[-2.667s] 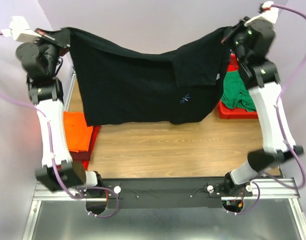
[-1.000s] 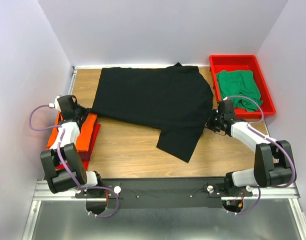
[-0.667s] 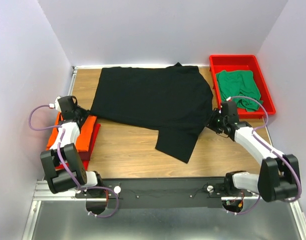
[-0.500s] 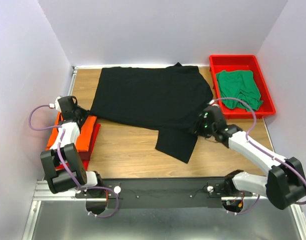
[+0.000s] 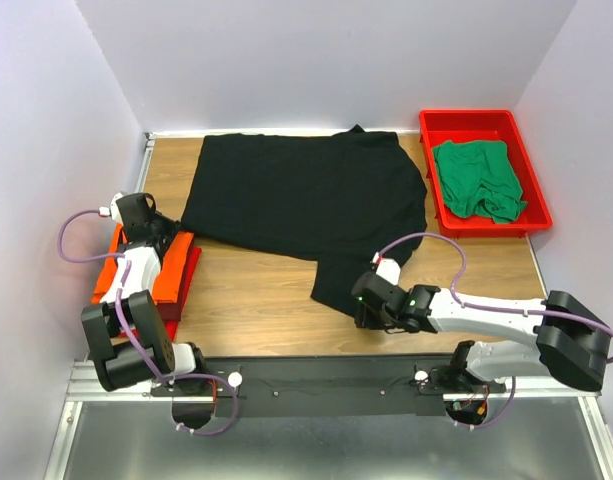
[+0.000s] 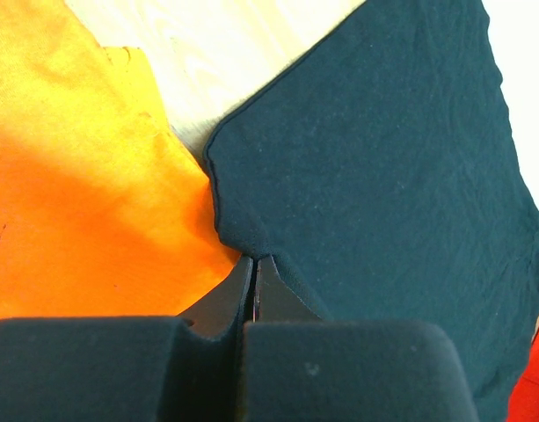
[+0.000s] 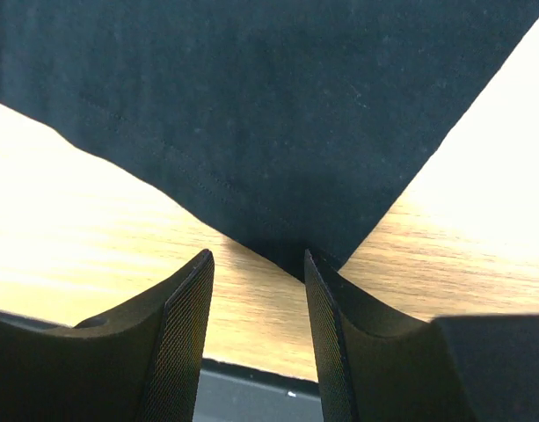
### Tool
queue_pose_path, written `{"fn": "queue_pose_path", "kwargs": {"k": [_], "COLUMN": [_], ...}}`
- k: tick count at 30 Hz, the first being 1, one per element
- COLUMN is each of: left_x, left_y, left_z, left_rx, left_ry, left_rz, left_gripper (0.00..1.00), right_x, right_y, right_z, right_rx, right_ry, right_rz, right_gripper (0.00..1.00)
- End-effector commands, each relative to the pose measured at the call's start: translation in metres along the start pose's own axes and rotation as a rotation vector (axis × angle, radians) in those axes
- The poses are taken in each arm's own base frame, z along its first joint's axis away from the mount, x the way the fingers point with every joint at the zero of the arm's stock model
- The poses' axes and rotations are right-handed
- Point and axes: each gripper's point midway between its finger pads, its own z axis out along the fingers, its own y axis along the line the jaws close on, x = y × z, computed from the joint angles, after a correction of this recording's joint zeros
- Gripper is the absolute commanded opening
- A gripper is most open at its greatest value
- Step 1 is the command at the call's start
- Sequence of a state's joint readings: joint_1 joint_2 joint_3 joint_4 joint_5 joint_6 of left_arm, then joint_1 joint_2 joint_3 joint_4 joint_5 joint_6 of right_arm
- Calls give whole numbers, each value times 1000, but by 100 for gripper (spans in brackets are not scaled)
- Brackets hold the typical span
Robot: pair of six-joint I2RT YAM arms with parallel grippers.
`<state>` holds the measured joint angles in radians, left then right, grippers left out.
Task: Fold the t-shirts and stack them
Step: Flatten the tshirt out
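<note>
Corner grab | right gripper (image 7: 256,257) open, empty, astride black t-shirt (image 5: 306,195) corner | we close low on hem | left gripper (image 6: 254,261) shut

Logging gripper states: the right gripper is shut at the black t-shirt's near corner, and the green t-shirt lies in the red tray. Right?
No: the right gripper is open, jaws apart at the black t-shirt's near corner, as the right wrist view shows. The green t-shirt does lie in the red tray.
</note>
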<state>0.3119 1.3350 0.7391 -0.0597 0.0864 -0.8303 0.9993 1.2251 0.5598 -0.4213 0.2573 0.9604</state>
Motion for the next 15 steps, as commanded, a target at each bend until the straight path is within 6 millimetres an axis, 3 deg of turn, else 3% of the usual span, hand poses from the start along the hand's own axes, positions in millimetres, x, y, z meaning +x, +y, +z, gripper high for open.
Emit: {"fn": "queue_pose_path", "kwargs": {"k": [1,5,15], "left_x": [-7,-5,-4], "left_y": [-6,-6,-8], "left_z": [-6,-5,-4], "left_rx": [27,25,27], "left_ry": [-34,-27,-23], "left_rz": [32,33,39], "left_gripper": [0,0,0], "right_x": [13,15,-7], "right_y": [-20,-24,-24], "right_z": [5,3,-12], "right_rx": [130,169,174], "right_ry": [-32,-46,-142], "right_rz": [20,-7,21], "right_gripper": [54,55,55]}}
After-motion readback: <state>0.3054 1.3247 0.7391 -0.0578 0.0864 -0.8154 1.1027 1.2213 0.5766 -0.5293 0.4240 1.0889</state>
